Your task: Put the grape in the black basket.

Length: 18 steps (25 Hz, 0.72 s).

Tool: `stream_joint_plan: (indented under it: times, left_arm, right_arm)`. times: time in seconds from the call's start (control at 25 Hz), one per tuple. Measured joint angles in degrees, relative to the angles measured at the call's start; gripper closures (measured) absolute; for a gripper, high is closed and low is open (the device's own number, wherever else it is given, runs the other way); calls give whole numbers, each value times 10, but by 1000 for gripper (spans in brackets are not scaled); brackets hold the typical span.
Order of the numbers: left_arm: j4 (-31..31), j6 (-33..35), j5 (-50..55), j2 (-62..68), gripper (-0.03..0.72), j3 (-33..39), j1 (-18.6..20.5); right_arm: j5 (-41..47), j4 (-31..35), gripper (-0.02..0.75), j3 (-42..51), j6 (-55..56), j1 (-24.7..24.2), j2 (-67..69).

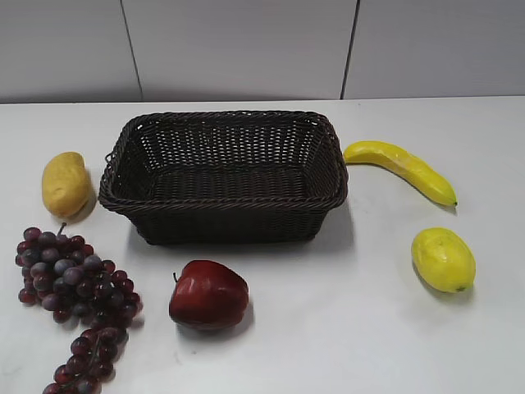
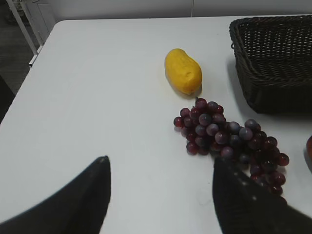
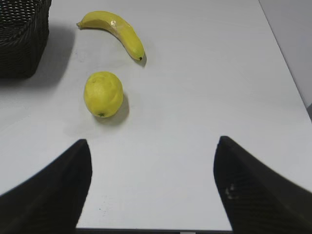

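The grape (image 1: 74, 291), a long bunch of dark purple-red berries, lies on the white table at the front left; it also shows in the left wrist view (image 2: 229, 141). The black basket (image 1: 223, 205) stands in the middle, empty, and its corner shows in the left wrist view (image 2: 273, 83) and the right wrist view (image 3: 19, 53). My left gripper (image 2: 161, 163) is open and empty above bare table, just left of the bunch. My right gripper (image 3: 153, 146) is open and empty near the table's front edge. Neither gripper shows in the exterior view.
A red apple (image 1: 207, 294) lies in front of the basket. A yellow mango (image 1: 66, 185) lies left of it. A banana (image 1: 402, 168) and a lemon (image 1: 443, 258) lie to the right. The table's left edge (image 2: 34, 58) shows.
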Motion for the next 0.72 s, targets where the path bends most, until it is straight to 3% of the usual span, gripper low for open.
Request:
stream_joint_plan:
  times: [0.72]
  left_arm:
    - [-3, 0, -1, 0, 100, 0, 0]
  right_arm:
    - [0, 0, 148, 0, 0, 0, 0]
